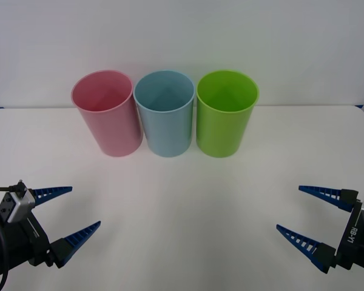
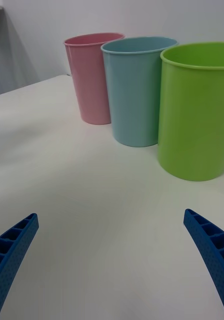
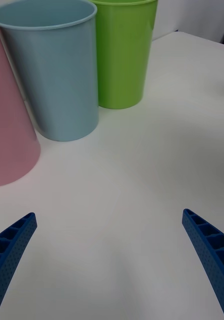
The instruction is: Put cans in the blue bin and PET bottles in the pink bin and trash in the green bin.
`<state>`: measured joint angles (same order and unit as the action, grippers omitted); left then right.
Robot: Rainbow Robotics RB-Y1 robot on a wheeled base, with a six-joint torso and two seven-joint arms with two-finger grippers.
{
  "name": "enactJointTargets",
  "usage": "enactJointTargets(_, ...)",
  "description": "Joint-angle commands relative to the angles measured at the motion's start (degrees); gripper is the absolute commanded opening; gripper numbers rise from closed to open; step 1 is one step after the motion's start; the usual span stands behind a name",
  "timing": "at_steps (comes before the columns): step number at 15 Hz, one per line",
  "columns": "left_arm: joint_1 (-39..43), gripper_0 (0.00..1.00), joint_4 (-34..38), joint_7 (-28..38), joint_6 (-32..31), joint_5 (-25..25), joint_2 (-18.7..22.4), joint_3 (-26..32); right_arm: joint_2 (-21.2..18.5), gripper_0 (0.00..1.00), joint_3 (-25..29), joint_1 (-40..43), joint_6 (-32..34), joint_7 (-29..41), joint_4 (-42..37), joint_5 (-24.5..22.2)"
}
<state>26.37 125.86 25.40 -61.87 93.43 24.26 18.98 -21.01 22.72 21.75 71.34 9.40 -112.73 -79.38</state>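
From the front you see the pink bin (image 1: 107, 115), blue bin (image 1: 165, 115) and green bin (image 1: 225, 115) upright in a row near the counter's (image 1: 182, 200) far edge, pink leftmost. Your left pincer (image 1: 65, 212) and right pincer (image 1: 303, 211) hover wide apart, empty, near the near corners. In each wrist view, blue fingers (image 2: 12, 250) (image 3: 12, 245) spread wide, facing the bins.

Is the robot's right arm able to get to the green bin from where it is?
Probably yes. The right gripper hangs open over bare table, and nothing lies between it and the green bin.
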Motion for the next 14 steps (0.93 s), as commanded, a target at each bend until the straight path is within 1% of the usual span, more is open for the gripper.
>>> enactJointTargets(1, 0.0, 1.00, 0.0, 0.0, 0.0, 0.0, 0.0, 0.0, 0.0, 1.00, 0.4, 0.2, 0.9, -2.4, 2.7, 0.0)
enactJointTargets(7, 0.0, 1.00, 0.0, 0.0, 0.0, 0.0, 0.0, 0.0, 0.0, 1.00, 0.4, 2.2, 1.1, -4.8, 3.4, -0.7)
enactJointTargets(9, 0.0, 1.00, 0.0, 0.0, 0.0, 0.0, 0.0, 0.0, 0.0, 1.00, 0.2, 2.2, 1.1, -4.9, 3.4, -1.7)
enactJointTargets(14, 0.0, 1.00, 0.0, 0.0, 0.0, 0.0, 0.0, 0.0, 0.0, 1.00, 0.2, 2.2, 1.1, -4.9, 3.4, -1.7)
